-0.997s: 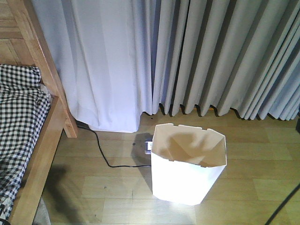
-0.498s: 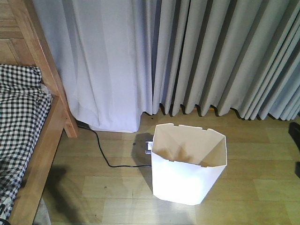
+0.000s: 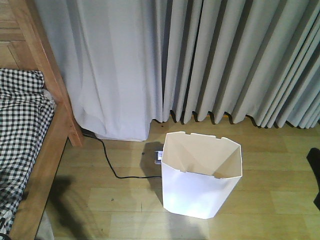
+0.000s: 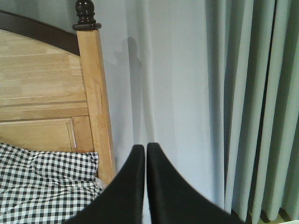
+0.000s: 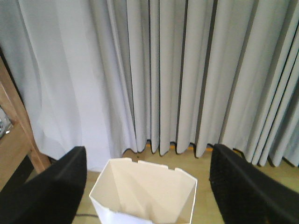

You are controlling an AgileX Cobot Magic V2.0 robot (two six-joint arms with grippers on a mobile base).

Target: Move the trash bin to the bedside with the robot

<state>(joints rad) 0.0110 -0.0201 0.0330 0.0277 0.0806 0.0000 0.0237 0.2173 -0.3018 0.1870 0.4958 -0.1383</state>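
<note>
The white trash bin (image 3: 200, 185) stands upright on the wooden floor in front of the curtains, its cream inside empty. The bed is to its left, with a light-brown wooden frame (image 3: 55, 135) and black-and-white checked bedding (image 3: 20, 125). A stretch of floor separates bin and bed. My right gripper (image 5: 148, 154) is open above and short of the bin (image 5: 145, 191), and the bin shows between its two fingers. My left gripper (image 4: 142, 148) is shut and empty, held up facing the bed post (image 4: 93, 93) and the bedding (image 4: 42, 186).
Grey curtains (image 3: 225, 60) hang to the floor behind the bin. A black cable (image 3: 112, 170) runs across the floor from the curtain to a small box (image 3: 157, 156) behind the bin's left side. A dark blurred shape (image 3: 315, 165) is at the right edge.
The shadow that lay inside the bin has gone. The thin dark line at the lower right has left, and a dark shape now shows at the right edge. The bin has not moved.
</note>
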